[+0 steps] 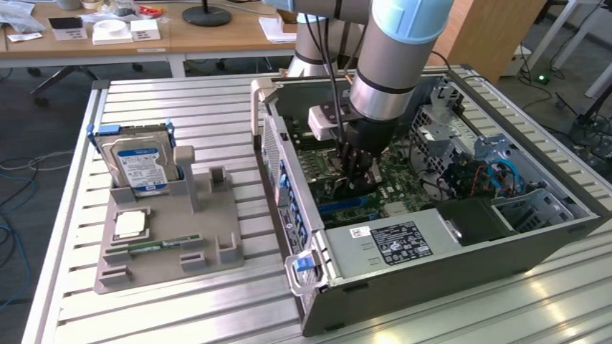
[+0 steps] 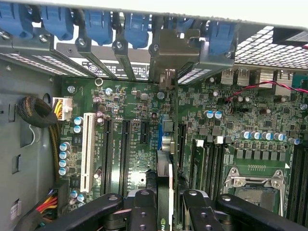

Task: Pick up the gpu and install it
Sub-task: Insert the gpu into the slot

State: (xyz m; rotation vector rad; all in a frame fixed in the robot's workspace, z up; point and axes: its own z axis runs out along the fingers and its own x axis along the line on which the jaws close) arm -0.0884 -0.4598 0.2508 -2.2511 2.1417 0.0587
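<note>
The gripper (image 2: 166, 214) is clenched on the graphics card (image 2: 165, 159), held on edge above the motherboard (image 2: 120, 96) inside the computer case (image 1: 449, 279) on the exterior view's right, so press straight down, upright and square to the slot, whose contact the card itself hides.

On the slatted table (image 1: 172, 315) we find the parts holder (image 1: 215, 240) at the exterior view's left and the open computer case (image 1: 431, 265) at its right, standing apart. In the holder, the hard drive (image 1: 137, 165) stands upright at the far end, the processor (image 1: 131, 224) lies nearer us, and the memory stick (image 1: 158, 245) nearer still. Inside the case the gripper (image 1: 356, 168) hangs over the motherboard (image 2: 120, 96), the gpu (image 2: 164, 159) on edge between its fingers (image 2: 144, 209), bracket end against the case wall; the power supply (image 1: 392, 240) sits at the near end
</note>
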